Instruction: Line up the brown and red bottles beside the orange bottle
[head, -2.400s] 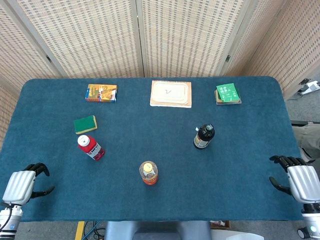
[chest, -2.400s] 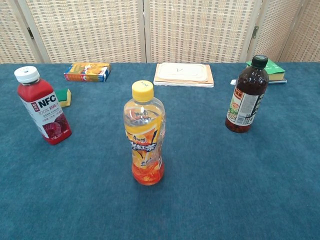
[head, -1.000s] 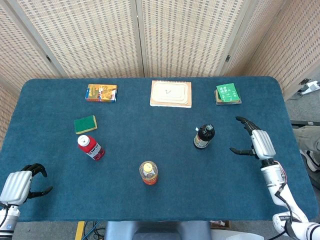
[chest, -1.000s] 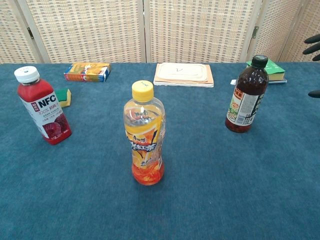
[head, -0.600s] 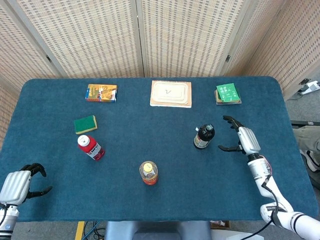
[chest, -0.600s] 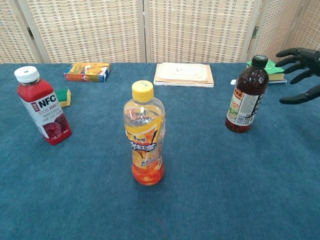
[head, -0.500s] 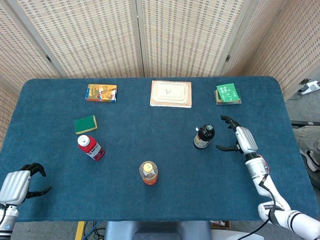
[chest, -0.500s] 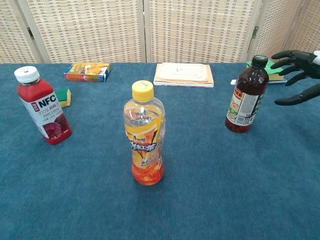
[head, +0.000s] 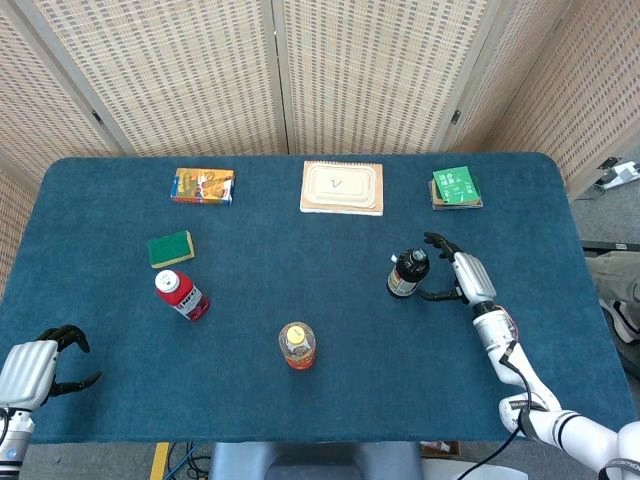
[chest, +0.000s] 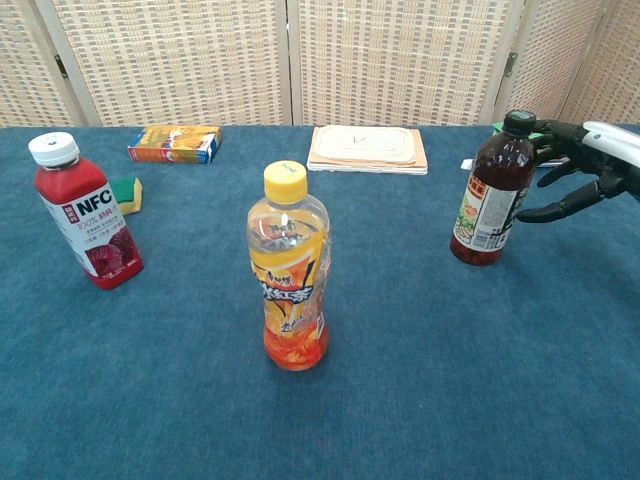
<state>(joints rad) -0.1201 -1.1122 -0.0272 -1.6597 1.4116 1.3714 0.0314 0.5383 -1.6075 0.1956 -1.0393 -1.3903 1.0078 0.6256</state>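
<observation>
robot hand (chest: 578, 170) closer — beside dark bottle (chest: 491, 192)

light: bright, even | shadows: faint | focus: sharp | glare: slight on bottles

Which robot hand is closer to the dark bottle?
The right hand. It is open right beside the dark bottle, fingers spread around it, not yet gripping. The left hand is far off at the table's near left edge.
</observation>
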